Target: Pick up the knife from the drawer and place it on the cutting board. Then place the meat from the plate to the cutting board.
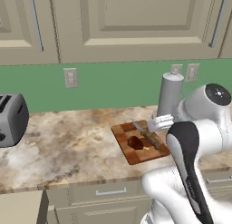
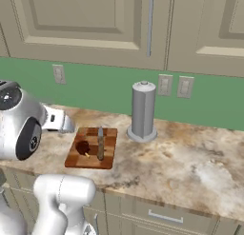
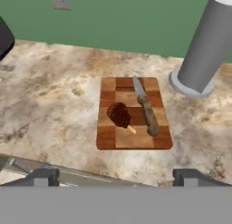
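The checkered wooden cutting board [image 1: 124,132] [image 2: 109,134] [image 3: 108,137] lies on the marble counter. On it lies the knife [image 1: 147,134] [image 2: 100,143] [image 3: 147,112], brown handle toward the counter's front edge and blade pointing at the wall. The dark reddish meat [image 1: 135,142] [image 2: 83,147] [image 3: 119,114] rests on the board just beside the knife. My gripper [image 1: 152,124] [image 2: 69,126] [image 3: 117,177] hovers open above the board's near side, holding nothing. The plate is out of view. A beige drawer [image 1: 111,191] with a silver bar handle sits shut under the counter.
A tall grey cylinder on a round base [image 1: 170,94] [image 2: 143,110] [image 3: 204,46] stands just behind the board's far corner. A silver toaster [image 1: 11,119] sits at the counter's left end. Wall outlets [image 2: 174,85] dot the green backsplash below beige upper cabinets.
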Robot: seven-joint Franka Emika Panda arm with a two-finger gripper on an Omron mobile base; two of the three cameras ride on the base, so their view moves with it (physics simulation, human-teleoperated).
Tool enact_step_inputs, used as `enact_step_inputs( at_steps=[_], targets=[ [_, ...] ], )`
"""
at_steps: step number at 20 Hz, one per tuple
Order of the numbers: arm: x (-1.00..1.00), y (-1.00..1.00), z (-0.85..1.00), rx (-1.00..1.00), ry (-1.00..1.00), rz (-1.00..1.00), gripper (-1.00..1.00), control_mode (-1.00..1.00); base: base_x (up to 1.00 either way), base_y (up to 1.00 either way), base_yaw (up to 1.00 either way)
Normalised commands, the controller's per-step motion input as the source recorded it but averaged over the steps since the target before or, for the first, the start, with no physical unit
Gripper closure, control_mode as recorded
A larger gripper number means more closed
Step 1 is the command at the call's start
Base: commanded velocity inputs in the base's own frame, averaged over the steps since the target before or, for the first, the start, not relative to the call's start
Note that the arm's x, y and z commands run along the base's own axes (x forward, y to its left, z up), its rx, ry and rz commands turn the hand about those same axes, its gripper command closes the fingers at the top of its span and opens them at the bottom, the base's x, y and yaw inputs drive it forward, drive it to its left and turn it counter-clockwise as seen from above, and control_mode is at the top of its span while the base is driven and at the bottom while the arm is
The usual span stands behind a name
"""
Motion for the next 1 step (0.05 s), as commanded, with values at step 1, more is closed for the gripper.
enact_step_inputs(
  at_steps=[1],
  targets=[
    [-1.00, -0.16, 0.00, 0.00, -0.28, 0.00, -1.00, -1.00, 0.00, 0.00, 0.00]
  ],
)
